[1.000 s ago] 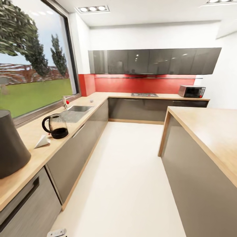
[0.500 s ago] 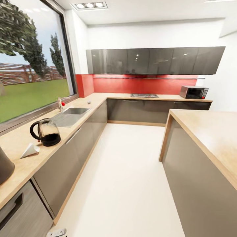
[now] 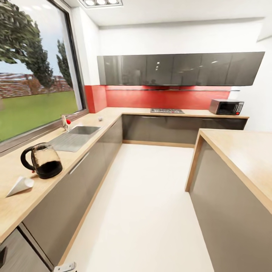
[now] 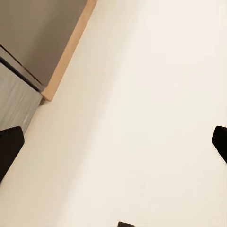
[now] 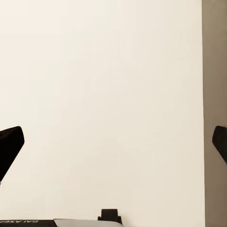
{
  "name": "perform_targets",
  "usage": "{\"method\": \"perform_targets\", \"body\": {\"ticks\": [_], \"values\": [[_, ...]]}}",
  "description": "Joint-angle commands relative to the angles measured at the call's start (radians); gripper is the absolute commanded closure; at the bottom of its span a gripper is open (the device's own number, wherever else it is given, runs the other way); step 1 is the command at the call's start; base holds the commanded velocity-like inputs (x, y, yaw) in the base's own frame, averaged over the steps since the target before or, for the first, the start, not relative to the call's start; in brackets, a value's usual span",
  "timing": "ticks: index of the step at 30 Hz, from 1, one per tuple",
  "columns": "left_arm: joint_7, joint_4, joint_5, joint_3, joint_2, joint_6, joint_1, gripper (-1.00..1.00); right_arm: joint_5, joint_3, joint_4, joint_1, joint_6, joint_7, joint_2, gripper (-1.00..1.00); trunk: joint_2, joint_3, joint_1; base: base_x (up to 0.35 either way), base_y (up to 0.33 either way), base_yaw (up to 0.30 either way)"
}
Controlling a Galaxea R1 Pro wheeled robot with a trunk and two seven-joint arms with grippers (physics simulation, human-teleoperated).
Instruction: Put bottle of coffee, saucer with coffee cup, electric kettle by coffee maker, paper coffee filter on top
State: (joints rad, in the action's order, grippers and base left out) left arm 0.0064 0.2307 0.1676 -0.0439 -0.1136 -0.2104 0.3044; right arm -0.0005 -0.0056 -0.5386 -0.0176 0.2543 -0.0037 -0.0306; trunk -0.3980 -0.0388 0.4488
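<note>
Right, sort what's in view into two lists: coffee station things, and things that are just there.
Belongs to the job:
electric kettle, standing on the kitchen countertop
paper coffee filter, lying on that countertop beside the kettle

Just there:
sink
microwave
hob
island

Head forward along kitchen; wrists floorward, floor (image 4: 142, 118) shared.
</note>
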Motion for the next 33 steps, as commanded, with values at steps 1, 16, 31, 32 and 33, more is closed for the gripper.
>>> {"method": "perform_targets", "body": {"ticks": [1, 16, 31, 32, 33], "values": [[0.000, -0.001, 0.006, -0.001, 0.000, -0.003, 0.001, -1.00, 0.000, -0.001, 0.000, -0.001, 0.003, 0.000, 0.000, -1.00, -0.002, -0.002, 0.001, 0.338, 0.000, 0.000], [0.000, -0.001, 0.006, -0.001, 0.000, -0.004, 0.001, -1.00, -0.001, 0.001, 0.000, -0.001, 0.003, 0.000, 0.001, -1.00, -0.002, -0.002, 0.001, 0.335, -0.060, 0.188], [0.000, -0.001, 0.006, -0.001, 0.000, -0.004, 0.001, -1.00, -0.001, 0.002, 0.000, -0.001, 0.003, 0.000, 0.001, -1.00, -0.002, -0.002, 0.001, 0.288, -0.199, 0.273], [0.000, -0.001, 0.006, -0.001, 0.000, -0.004, 0.001, -1.00, -0.001, 0.002, 0.000, -0.001, 0.003, 0.000, 0.001, -1.00, -0.002, -0.002, 0.001, 0.284, -0.207, 0.273], [0.000, -0.001, 0.006, -0.001, 0.000, -0.004, 0.001, -1.00, -0.001, 0.002, 0.000, -0.001, 0.003, 0.000, 0.002, -1.00, -0.002, -0.002, 0.001, 0.284, -0.207, 0.273]]}}
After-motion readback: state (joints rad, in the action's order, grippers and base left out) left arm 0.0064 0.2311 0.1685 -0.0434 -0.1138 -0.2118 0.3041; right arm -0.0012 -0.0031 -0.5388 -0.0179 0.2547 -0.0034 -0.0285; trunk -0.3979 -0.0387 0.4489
